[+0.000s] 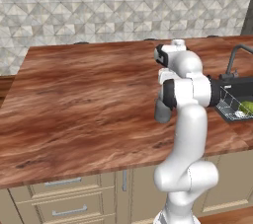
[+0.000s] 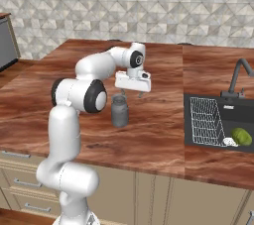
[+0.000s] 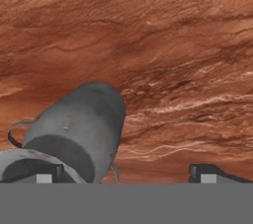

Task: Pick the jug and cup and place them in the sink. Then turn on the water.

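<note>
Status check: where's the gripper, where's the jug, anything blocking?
Gripper open, above the counter, empty. Jug upright on the counter, just below and beside the fingers, not gripped. Sink to the right holds a green fruit. Nothing blocking the jug.

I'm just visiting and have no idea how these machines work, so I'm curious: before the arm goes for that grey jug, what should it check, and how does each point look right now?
1. Jug upright on the wooden counter: ok.
2. Gripper open: ok; the hand view shows its two fingertips spread wide apart.
3. Jug centred between the fingertips: not ok; in the hand view the jug sits at the left fingertip, not in the gap.
4. Gripper low enough to close on the jug: not ok; it hangs above and beside the rim.
5. Room in the sink: ok; a wire rack and a green fruit take part of the basin.
6. Cup located: cannot tell.
</note>
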